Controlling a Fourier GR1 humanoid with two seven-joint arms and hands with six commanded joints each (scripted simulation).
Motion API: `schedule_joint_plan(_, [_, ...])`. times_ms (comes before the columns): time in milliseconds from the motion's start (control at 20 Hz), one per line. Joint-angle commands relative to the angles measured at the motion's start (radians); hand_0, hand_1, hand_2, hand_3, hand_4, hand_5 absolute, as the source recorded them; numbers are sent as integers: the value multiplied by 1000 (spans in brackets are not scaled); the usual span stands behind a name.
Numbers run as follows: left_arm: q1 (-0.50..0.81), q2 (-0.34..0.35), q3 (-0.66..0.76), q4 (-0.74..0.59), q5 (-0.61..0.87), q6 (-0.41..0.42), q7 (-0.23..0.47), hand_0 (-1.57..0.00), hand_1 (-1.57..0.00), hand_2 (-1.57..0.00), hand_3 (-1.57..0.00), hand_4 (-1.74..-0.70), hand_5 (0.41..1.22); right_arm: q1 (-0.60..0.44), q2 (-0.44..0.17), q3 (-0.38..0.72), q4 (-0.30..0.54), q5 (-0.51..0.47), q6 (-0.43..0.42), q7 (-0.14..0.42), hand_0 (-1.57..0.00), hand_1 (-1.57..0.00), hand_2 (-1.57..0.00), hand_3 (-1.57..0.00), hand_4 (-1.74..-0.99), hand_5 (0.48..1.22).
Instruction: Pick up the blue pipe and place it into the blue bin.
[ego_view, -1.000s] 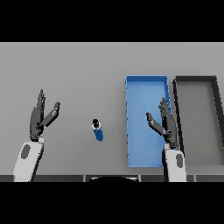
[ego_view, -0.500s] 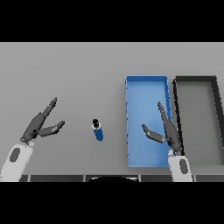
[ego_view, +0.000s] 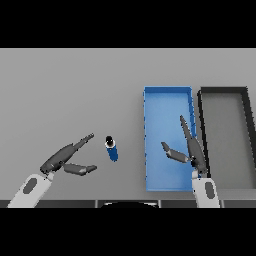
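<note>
Blue pipe (ego_view: 111, 148) standing untouched near table's (ego_view: 70, 90) front edge; left hand (ego_view: 67, 157) being held beside it, fingers spread; right hand (ego_view: 187, 147) being held over blue bin (ego_view: 167, 97), fingers spread.

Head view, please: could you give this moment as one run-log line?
blue pipe on table, ungrasped | left hand open beside it | right hand open over blue bin | bin holds no pipe
</note>
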Motion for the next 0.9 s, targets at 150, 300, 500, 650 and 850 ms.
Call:
schedule_joint_plan(150, [-15, -72, -62, 10, -53, 8, -17, 1, 1, 1, 1, -1123, 470, -3, -7, 0, -5, -2, 8, 19, 1, 1, 1, 1, -1210, 570])
schedule_joint_plan(300, [-64, -147, -89, 63, -86, 26, -22, 1, 1, 1, 1, -1149, 486, -7, -6, -10, 6, -19, 15, 22, 1, 1, 1, 1, -1211, 560])
schedule_joint_plan(500, [-95, -237, -103, 155, -109, 55, -27, 1, 1, 1, 1, -1126, 487, 8, 17, 6, 21, -1, 3, -9, 1, 1, 1, 1, -1205, 554])
schedule_joint_plan(650, [-110, -304, -104, 221, -102, 67, -43, 1, 1, 1, 1, -1137, 495, 16, 16, 1, 18, -2, -1, -13, 1, 1, 1, 1, -1200, 549])
schedule_joint_plan(850, [-143, -346, -108, 303, -151, 100, -94, 1, 1, -6, 1, -1099, 506, 2, 17, -3, 11, -6, -5, 6, 1, 1, 1, 1, -1198, 547])
